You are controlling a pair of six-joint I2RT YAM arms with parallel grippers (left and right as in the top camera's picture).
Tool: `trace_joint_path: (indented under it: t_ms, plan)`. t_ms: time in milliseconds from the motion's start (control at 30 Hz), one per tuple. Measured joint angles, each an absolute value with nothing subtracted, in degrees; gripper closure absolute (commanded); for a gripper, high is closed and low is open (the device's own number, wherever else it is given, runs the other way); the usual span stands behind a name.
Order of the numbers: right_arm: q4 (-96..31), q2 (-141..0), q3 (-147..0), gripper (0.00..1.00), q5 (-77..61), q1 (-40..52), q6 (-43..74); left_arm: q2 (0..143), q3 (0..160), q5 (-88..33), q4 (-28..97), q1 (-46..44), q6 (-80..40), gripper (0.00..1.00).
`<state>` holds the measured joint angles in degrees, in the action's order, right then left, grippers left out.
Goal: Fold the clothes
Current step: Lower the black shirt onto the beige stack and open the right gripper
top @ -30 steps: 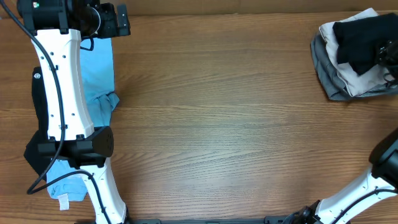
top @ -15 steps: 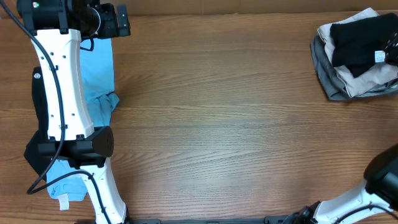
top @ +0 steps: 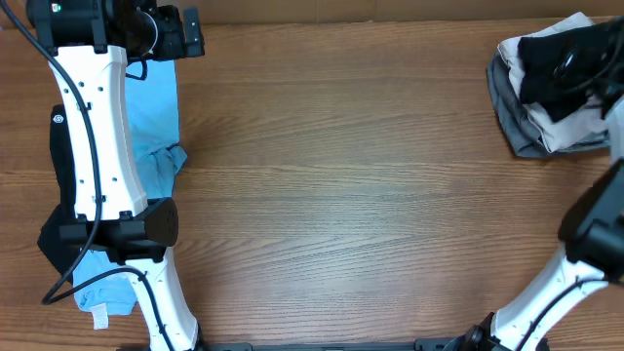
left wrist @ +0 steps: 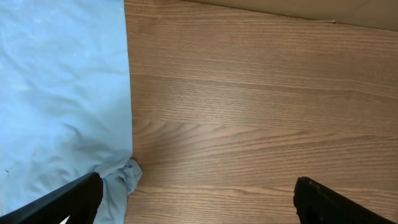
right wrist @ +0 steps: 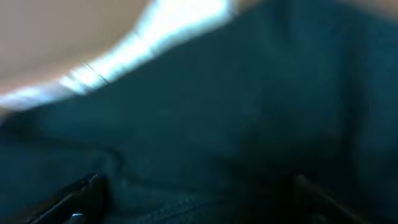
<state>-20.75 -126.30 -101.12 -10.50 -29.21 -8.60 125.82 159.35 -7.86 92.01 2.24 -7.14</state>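
The clothes lie in two places. A light blue tee is spread on the table at the far left, partly under my left arm. My left gripper hovers over its right edge, open, with bare wood between the fingers. At the back right a black T-shirt tops a pile of grey and white garments. My right gripper is moving just above that black fabric, jaws wide apart. Dark cloth fills its blurred view.
Bare wooden table stretches between the two heaps. More blue fabric with a white label lies at the front left, and a dark cloth shows beside the left arm. The pile sits close to the table's right edge.
The right arm has swung up along the right edge and its gripper now covers the black T-shirt, hiding the white label seen half a second ago. The left arm has not moved.
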Motion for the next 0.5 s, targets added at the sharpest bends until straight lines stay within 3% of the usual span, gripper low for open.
trace_joint_path:
  t_ms: [300, 500]
  plan:
    - [-23.8, -127.9, -102.3, 0.00, -16.4, -32.9, -6.7, 125.8, 159.3, -7.9, 92.1, 2.2, -7.1, 0.00]
    - [-30.7, -118.7, -103.0, 0.00, -19.6, -34.2, -5.1, 125.8, 159.3, -7.9, 92.1, 2.2, -7.1, 0.00]
